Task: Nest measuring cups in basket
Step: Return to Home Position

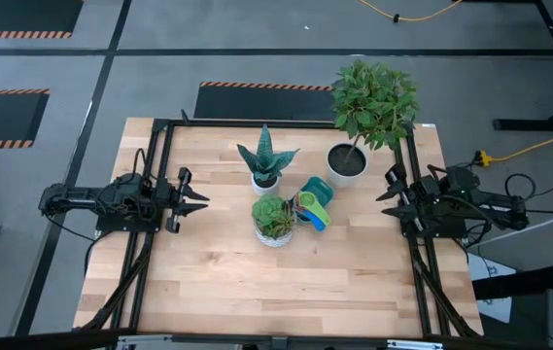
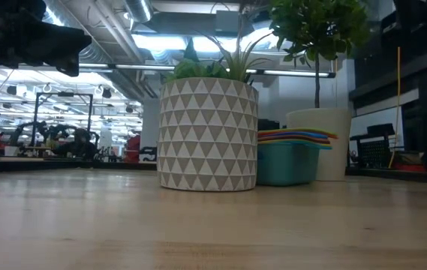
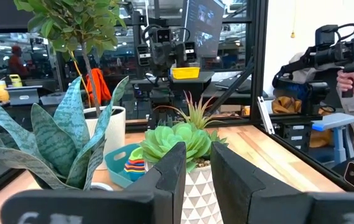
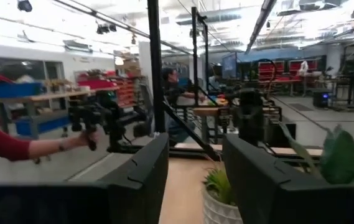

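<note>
The teal basket stands on the table middle, between the succulent's pot and the white tree pot. The measuring cups sit stacked inside it, their coloured handles fanned out over its rim; in the left wrist view the stack shows in the basket. My left gripper hovers open at the table's left side, pointing toward the middle. My right gripper hovers open at the right side, also pointing inward. Neither touches anything. The right wrist view does not show the basket.
A succulent in a triangle-patterned pot stands just left of the basket. A snake plant in a white pot and a small tree in a white pot stand behind it. The near half of the table is bare wood. A person's arm shows beyond the table.
</note>
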`<state>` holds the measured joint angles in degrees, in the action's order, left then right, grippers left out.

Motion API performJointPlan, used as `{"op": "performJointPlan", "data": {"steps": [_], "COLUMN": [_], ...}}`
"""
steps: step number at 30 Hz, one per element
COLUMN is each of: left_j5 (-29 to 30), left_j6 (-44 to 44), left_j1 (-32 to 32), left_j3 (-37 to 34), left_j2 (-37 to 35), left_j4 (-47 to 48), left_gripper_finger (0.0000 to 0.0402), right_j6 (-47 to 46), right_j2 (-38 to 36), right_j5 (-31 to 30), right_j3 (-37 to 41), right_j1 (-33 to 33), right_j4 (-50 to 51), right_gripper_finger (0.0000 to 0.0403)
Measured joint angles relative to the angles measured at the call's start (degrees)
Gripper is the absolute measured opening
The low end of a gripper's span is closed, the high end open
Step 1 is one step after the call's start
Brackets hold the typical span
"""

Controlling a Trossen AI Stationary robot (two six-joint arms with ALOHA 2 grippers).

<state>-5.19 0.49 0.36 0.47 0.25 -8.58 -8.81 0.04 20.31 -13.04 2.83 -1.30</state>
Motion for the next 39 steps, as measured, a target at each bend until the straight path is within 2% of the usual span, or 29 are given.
{"op": "performJointPlan", "data": {"steps": [8,18,30,36,39], "left_j5": [0.0,0.0,0.0,0.0,0.0], "left_j6": [0.0,0.0,0.1,0.1,0.1], "left_j1": [0.0,0.0,0.0,0.0,0.0], "left_j3": [0.0,0.0,0.0,0.0,0.0], "left_j2": [0.0,0.0,0.0,0.0,0.0], "left_j4": [0.4,0.4,0.4,0.4,0.4], "left_gripper_finger": [0.0069,0.0069,0.0069,0.0069,0.0069], "right_j6": [2.4,7.6,8.0,9.8,12.3], "right_j2": [0.1,0.1,0.0,0.1,0.1], "right_j5": [-1.2,-15.3,-15.8,-15.9,-18.2], "right_j3": [0.0,4.2,12.1,12.7,12.6], "right_j1": [0.0,0.0,0.0,0.0,0.0], "right_j4": [1.9,1.1,-9.5,-9.7,-8.8], "right_gripper_finger": [0.0156,0.0156,0.0156,0.0156,0.0156]}}
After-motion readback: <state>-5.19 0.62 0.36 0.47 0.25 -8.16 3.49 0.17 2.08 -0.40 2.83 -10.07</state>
